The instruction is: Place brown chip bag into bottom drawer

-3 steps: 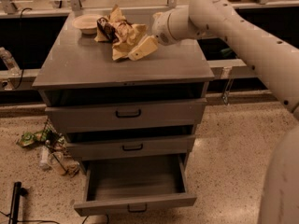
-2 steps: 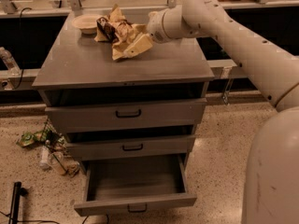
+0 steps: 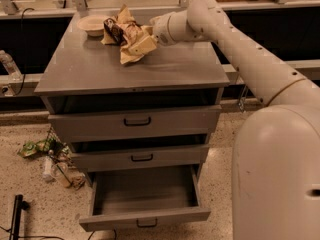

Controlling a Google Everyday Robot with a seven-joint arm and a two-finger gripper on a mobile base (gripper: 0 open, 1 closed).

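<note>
The brown chip bag (image 3: 129,38) lies crumpled on the back of the grey cabinet top (image 3: 100,66), tan with dark patches. My gripper (image 3: 148,37) reaches in from the right and sits right at the bag's right side, its fingers hidden among the bag's folds. The bottom drawer (image 3: 145,196) is pulled open at floor level, its plain grey inside empty, with a small black handle on its slim front.
An off-white bowl (image 3: 93,24) stands at the cabinet's back left, beside the bag. Two upper drawers (image 3: 135,121) are shut. Packets and bottles (image 3: 50,159) lie on the floor to the cabinet's left. My arm (image 3: 250,59) spans the right side.
My gripper has moved left, closer into the chip bag. The bag has stayed on the cabinet top.
</note>
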